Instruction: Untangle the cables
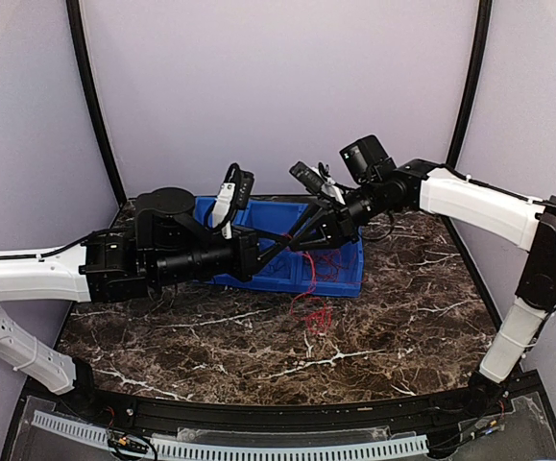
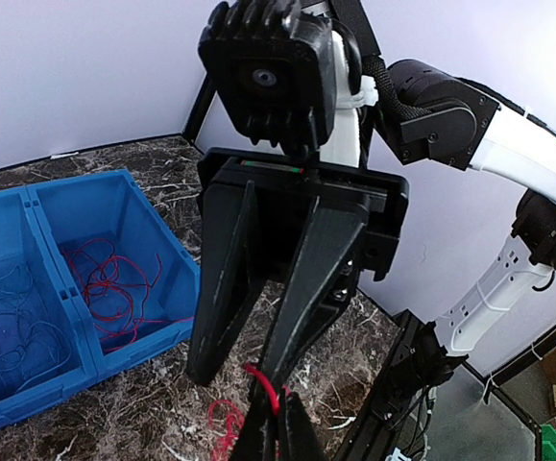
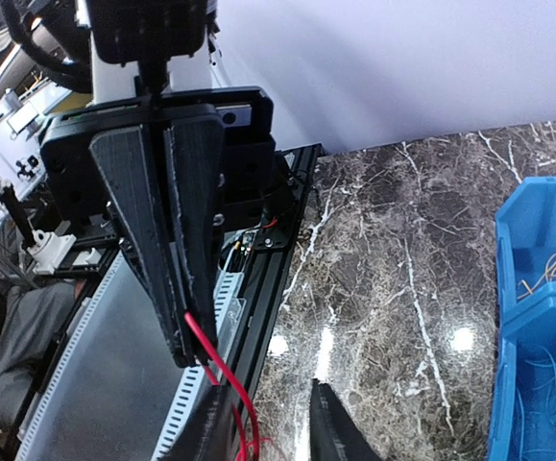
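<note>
The tabletop point(image 1: 210, 336) is dark brown marble veined in white. Pale lilac walls point(image 1: 278, 86) close it in, with black posts point(image 1: 93, 106) at the far corners and a white slotted strip point(image 1: 258, 447) along the near edge. A blue bin point(image 1: 335, 283) sits at the middle of the far edge. It holds most of the cables, with red strands point(image 2: 114, 288), blue strands point(image 2: 9, 327) and yellow strands point(image 3: 546, 261) in separate compartments.

The left end effector point(image 3: 189, 348) is fully closed, pinching a red cable point(image 3: 222, 379) at its tips above the tabletop. The right end effector point(image 2: 239, 379) faces it with its jaws partly apart, gripping nothing, and the cable passes by one finger. A loose red tangle point(image 1: 314, 312) lies on the marble just nearside of the bin.
</note>
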Robot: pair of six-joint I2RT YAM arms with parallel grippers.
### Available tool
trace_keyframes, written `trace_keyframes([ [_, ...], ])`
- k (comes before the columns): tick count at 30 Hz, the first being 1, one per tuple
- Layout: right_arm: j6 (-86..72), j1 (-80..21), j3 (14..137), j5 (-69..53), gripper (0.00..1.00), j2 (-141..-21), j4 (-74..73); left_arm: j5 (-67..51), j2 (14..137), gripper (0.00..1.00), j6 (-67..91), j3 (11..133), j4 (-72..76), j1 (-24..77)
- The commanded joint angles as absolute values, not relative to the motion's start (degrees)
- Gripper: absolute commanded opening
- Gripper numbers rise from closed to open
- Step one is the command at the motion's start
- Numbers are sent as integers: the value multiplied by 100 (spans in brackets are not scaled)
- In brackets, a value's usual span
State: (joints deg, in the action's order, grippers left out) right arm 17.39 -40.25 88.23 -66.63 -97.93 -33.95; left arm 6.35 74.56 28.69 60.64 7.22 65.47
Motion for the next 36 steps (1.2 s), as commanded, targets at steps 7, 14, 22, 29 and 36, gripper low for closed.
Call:
trace_keyframes([
  [7,1778,-4068,8683,-6840,0,-9375,-3382,944,7460,0,2763,6215,603,6539],
  [14,1490,-4078,8468,-6573,0,-9019,-3088,1704,7634,25,2570,6041,943,6531],
  [22,1428,-4078,8229,-6350,0,-8914,-2993,1537,8116,26,2560,5993,1873,6494],
  [29,1368,-4078,8156,-6401,0,-8903,-2938,1381,8420,29,2540,5831,2754,6414],
  [36,1819,-4065,8652,-6816,0,-8643,-3609,1757,8975,28,3043,5444,2899,5962],
])
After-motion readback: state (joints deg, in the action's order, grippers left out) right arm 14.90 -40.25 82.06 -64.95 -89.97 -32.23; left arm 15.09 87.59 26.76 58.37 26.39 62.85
